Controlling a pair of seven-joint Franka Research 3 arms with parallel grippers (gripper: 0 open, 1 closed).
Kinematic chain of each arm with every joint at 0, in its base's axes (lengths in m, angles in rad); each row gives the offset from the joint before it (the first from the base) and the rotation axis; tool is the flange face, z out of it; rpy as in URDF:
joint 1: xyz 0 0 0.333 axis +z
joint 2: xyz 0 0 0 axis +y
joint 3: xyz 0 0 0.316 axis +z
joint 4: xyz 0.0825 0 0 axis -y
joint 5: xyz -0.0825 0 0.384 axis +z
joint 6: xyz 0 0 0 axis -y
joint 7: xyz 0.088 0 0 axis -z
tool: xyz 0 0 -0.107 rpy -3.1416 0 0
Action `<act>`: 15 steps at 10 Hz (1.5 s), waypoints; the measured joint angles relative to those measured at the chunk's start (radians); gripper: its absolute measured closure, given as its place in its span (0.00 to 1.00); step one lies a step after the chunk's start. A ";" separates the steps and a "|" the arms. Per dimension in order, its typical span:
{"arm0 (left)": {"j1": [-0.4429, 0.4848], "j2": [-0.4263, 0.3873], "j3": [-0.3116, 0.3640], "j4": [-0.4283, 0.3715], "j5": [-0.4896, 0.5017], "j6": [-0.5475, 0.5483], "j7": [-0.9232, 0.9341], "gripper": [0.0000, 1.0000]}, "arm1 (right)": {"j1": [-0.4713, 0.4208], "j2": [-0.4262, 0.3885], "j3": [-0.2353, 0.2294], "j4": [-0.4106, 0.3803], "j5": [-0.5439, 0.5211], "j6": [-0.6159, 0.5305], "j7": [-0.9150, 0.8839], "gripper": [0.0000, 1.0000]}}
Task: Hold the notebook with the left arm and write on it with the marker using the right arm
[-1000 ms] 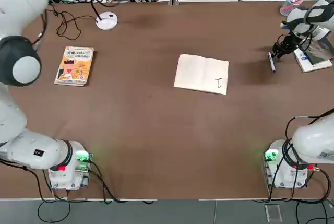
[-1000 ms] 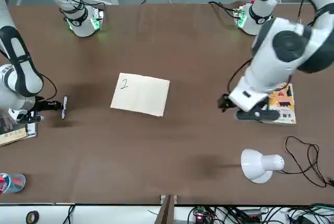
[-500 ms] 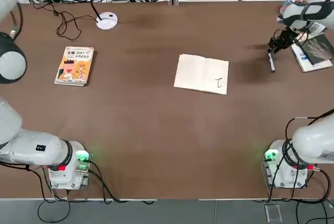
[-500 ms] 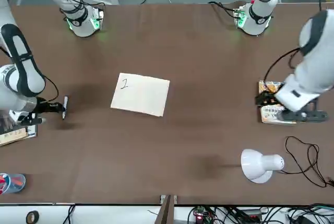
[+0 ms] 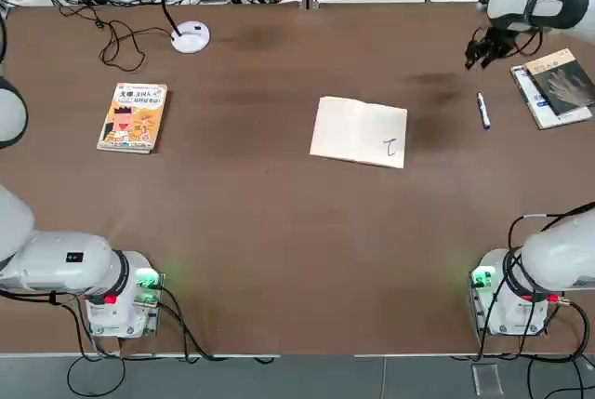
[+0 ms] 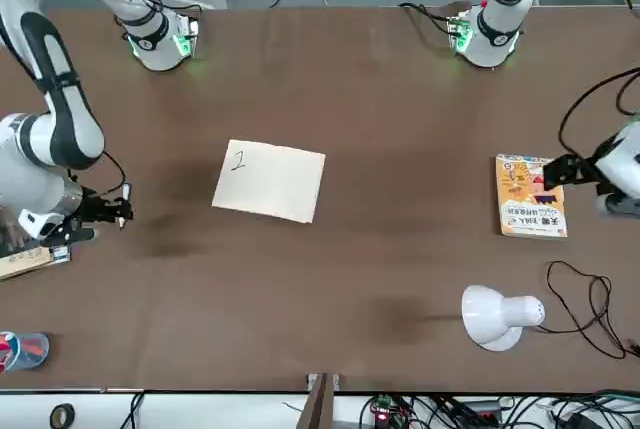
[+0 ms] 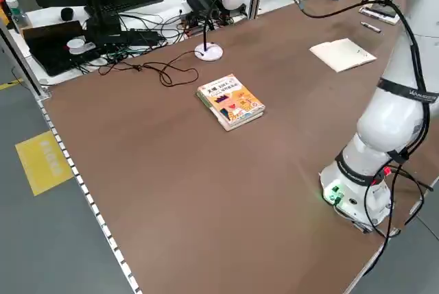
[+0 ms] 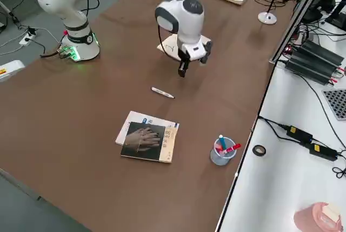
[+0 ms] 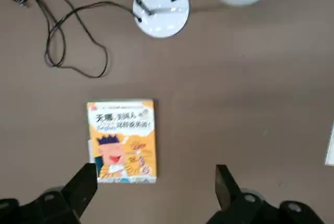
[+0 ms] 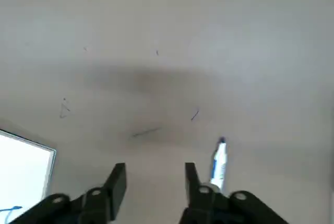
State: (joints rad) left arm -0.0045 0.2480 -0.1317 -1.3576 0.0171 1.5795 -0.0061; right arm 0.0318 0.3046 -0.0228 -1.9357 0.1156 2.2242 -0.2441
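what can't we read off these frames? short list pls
- Written mark on the notebook: too small in top and front views to tell what it says.
- Marker: hidden in front view by the right gripper; whether it is capped is too small anywhere.
- Left gripper: cut off by the frame edge in top view.
- Cup contents: too small to identify.

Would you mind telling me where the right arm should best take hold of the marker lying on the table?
Probably at mid-body, coming straight down from above. The marker lies flat and alone on bare table, between the notebook and the dark-covered book, so the jaws should straddle its slim width, set across its long axis.
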 joint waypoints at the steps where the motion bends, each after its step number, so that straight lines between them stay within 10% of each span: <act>1: 0.014 -0.011 0.002 0.000 0.000 -0.025 0.023 0.00 | 0.006 -0.028 0.000 0.013 -0.032 -0.023 0.003 0.29; 6: 0.053 -0.065 0.004 -0.005 -0.001 -0.181 0.059 0.00 | 0.004 -0.125 -0.007 0.156 -0.187 -0.239 0.003 0.01; 15: 0.053 -0.200 -0.001 -0.068 -0.001 -0.170 0.084 0.00 | 0.006 -0.166 -0.008 0.254 -0.218 -0.355 0.229 0.00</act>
State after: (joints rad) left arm 0.0483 0.0477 -0.1326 -1.4254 0.0161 1.4095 0.0780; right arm 0.0379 0.1383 -0.0312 -1.6822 -0.1026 1.8694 -0.0148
